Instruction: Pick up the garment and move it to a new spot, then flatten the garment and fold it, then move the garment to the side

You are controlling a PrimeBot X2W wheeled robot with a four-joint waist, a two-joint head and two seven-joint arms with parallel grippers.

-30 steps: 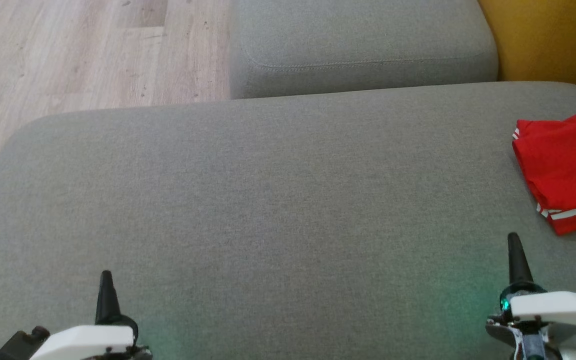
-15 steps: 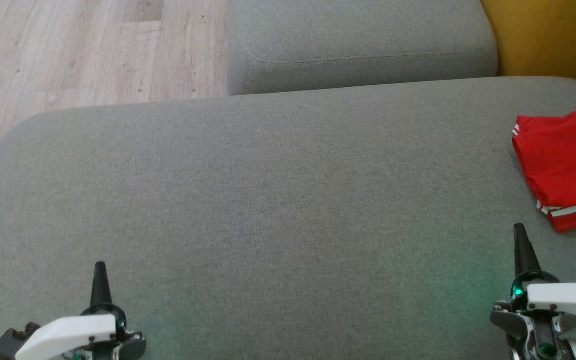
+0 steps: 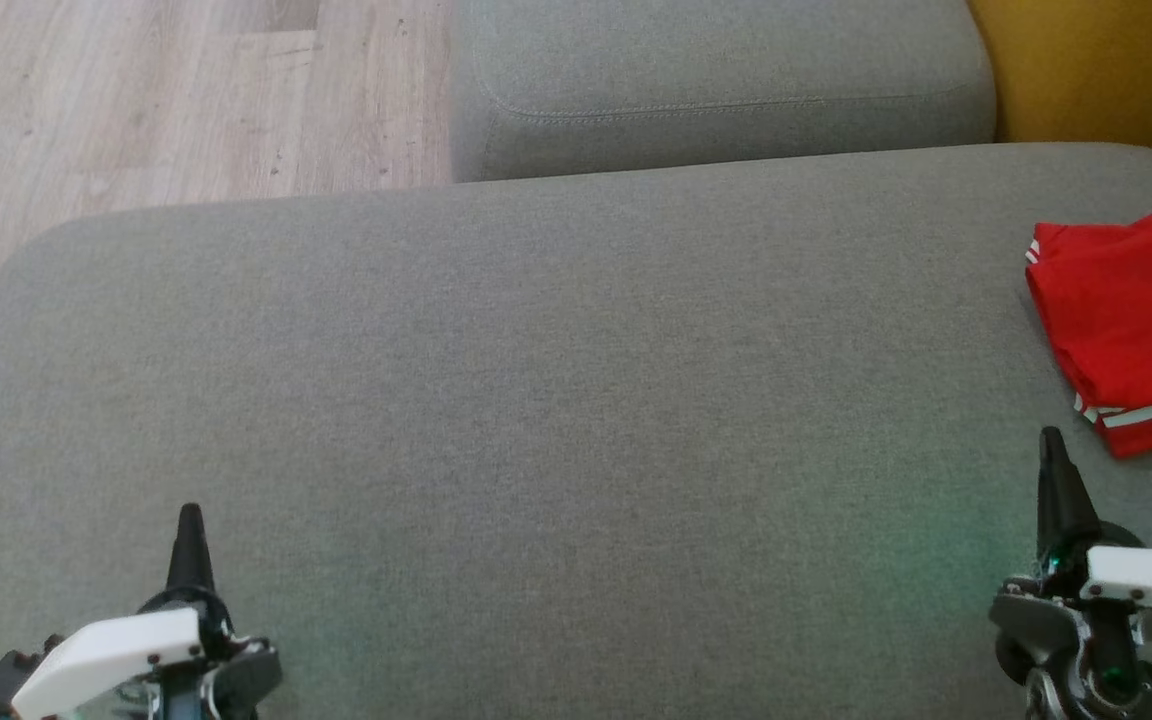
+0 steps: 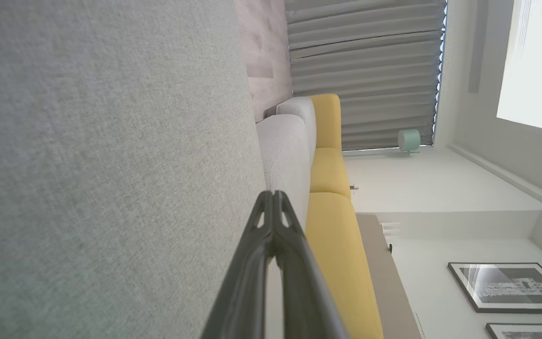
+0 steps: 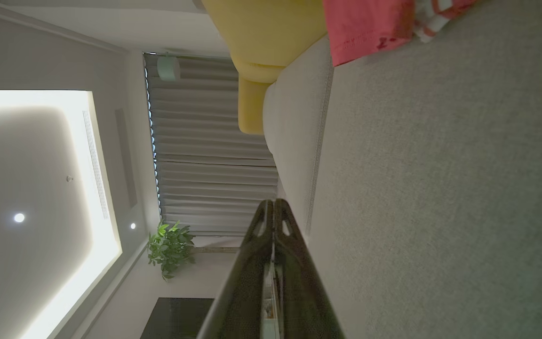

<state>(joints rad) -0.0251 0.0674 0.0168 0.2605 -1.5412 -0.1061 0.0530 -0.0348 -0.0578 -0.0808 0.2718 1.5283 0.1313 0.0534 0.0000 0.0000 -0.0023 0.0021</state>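
At the right edge of the grey sofa seat (image 3: 536,400) lies the red garment (image 3: 1126,320). It looks folded into a compact stack, with white stripes showing at its near corner. We have nothing in hand. Our left end effector (image 3: 188,512) hovers low over the bare seat, well apart from the garment, with its fingers pressed together. Our right end effector (image 3: 1049,440) is likewise pressed together and empty, near the garment's near corner but not touching it. We judge the last step, moving the garment to the side, to be done or nearly so. The next move calls for little from us: we keep both arms clear of the stack. If the fold needs tidying, the right end effector must first spread its fingers.
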